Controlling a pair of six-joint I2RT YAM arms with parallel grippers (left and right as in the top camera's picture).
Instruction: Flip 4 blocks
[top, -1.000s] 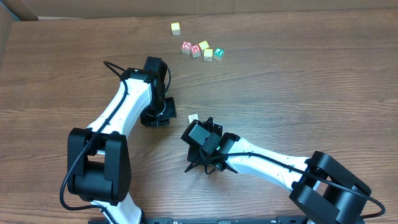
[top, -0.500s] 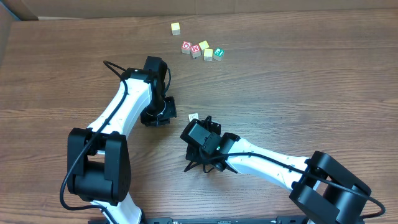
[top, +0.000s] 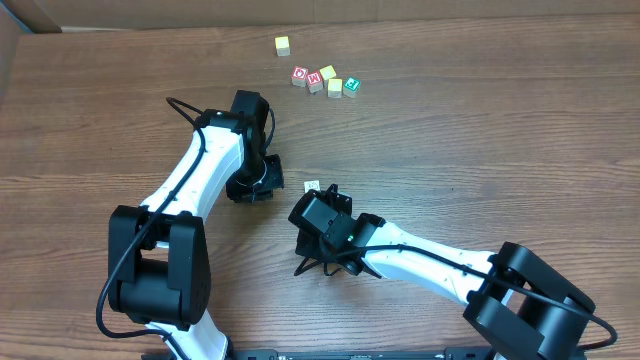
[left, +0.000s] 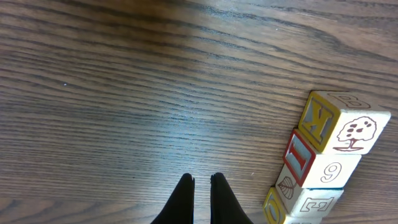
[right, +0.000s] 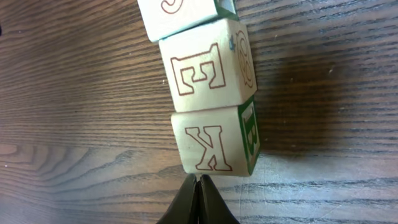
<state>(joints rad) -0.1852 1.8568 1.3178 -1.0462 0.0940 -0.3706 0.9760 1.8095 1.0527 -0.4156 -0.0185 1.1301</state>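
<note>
blocks (left: 323, 168): cream letter cubes, touching row, flat on wood worktop (left: 124, 93)
L pincer (left: 201, 180): tips together, empty, just beside row, no contact
R pincer (right: 199, 182): tips together, empty, at row's end by K cube (right: 208, 146) w/ green B side; contact unclear
other cubes (top: 325, 78): loose cluster, well apart from row

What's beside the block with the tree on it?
The tree block sits beside a block with a red side; after that comes an E block. The faces pressed together are hidden.
</note>
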